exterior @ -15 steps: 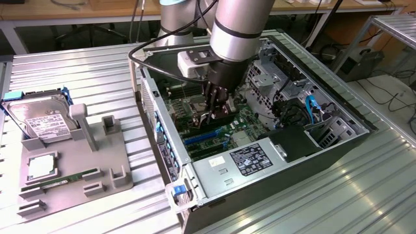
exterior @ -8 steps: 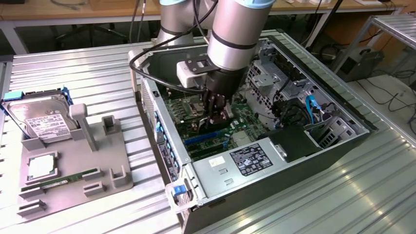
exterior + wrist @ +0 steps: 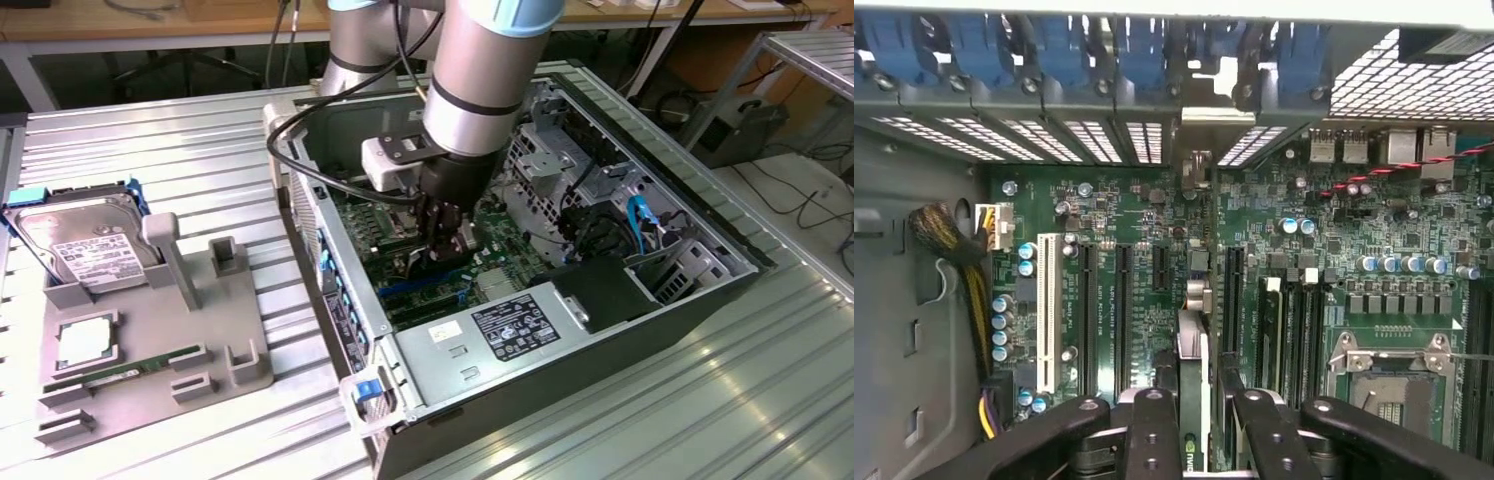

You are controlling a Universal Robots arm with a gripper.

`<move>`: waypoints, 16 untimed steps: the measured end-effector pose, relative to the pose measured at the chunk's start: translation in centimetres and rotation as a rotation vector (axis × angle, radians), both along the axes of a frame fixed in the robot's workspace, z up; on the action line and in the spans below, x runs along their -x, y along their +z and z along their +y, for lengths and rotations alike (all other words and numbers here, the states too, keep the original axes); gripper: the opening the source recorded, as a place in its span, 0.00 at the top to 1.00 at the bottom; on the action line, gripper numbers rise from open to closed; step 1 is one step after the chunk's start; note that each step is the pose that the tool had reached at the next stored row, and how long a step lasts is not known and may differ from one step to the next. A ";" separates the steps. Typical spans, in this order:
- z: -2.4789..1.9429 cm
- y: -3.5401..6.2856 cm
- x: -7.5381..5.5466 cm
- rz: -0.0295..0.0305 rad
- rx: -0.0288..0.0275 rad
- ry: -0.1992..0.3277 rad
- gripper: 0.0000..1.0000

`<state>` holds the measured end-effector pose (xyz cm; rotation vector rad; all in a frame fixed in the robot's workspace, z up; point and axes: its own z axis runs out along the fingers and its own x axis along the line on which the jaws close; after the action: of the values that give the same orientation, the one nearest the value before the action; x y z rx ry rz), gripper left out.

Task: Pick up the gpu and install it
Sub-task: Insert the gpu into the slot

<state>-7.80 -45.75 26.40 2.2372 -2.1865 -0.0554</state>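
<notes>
Gpu (image 3: 1192,385) held on edge, pale bracket end toward the slotted rear wall of the computer case (image 3: 641,330), so the card's lower edge can line up with a motherboard (image 3: 1154,230) slot. Sits between the jaws of the gripper (image 3: 1194,425), clenched on its two faces, card running out ahead of the fingers (image 3: 1154,430). In the exterior view, held low inside the open case, above the board. Holder tray (image 3: 160,330) with hard drive (image 3: 80,240) on the bench (image 3: 747,400), exterior view's left.
</notes>
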 end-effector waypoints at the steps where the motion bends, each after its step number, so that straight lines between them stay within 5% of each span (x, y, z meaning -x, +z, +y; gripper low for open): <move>1: 0.00 -0.01 0.0 0.0006 0.0000 0.000 0.74; 8: 0.01 0.53 0.0 0.0125 -0.0004 0.000 0.74; 16: -0.01 0.20 0.0 0.0136 -0.0003 -0.002 0.74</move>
<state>-7.85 -45.76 26.60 2.2286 -2.1816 -0.0708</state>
